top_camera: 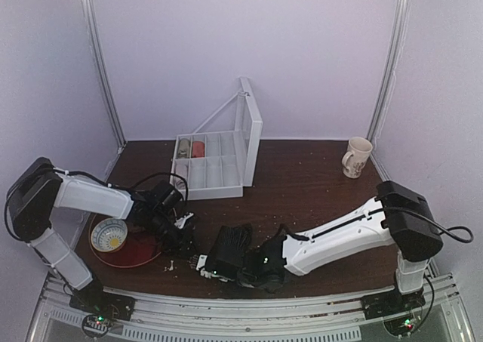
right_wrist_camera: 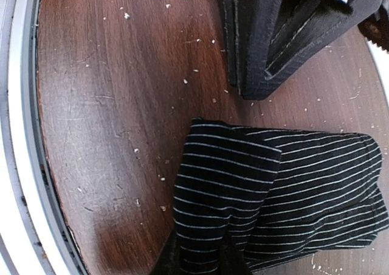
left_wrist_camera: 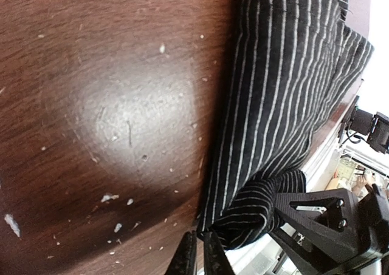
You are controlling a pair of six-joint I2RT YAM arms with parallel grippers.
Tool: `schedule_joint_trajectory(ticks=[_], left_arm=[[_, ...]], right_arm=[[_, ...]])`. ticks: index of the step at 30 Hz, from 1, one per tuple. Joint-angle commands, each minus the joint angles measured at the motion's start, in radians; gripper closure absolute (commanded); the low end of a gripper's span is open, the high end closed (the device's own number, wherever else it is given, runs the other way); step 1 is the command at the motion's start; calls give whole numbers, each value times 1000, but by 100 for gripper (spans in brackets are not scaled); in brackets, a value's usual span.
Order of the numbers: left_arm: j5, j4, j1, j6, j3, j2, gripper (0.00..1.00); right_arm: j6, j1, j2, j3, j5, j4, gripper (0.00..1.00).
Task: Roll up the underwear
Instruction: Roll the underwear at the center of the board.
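A compartment box [top_camera: 207,172] is stood open. A bowl [top_camera: 109,235] is seated on a red tray [top_camera: 142,256]. A mug [top_camera: 356,157] is set apart.

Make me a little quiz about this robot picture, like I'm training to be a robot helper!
1. Pick one: the underwear has A) dots, B) pale stripes, C) flowers.
2. True or false: the white bowl sits on the red plate.
3. Fill in: the white compartment box has its lid ____ (open or closed).

Key: 1 B; 2 true; 3 open.
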Motion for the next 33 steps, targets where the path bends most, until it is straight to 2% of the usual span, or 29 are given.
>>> schedule_joint_trajectory(ticks=[1,7,23,33], left_arm=[[-5,2,1,-12,-8,-31,91],[-4,-3,0,-16,-4,-40,91],[8,19,0,-33,-7,-18,91],[6,13,0,-33,4,-18,91]], right_arm=[[32,-51,-15,36,-227,-141,100],[47,-135,-8,78,-419,-163,100],[61,-319,87,163,-796,-204,100],[129,-416,160,177,-980,-196,100]])
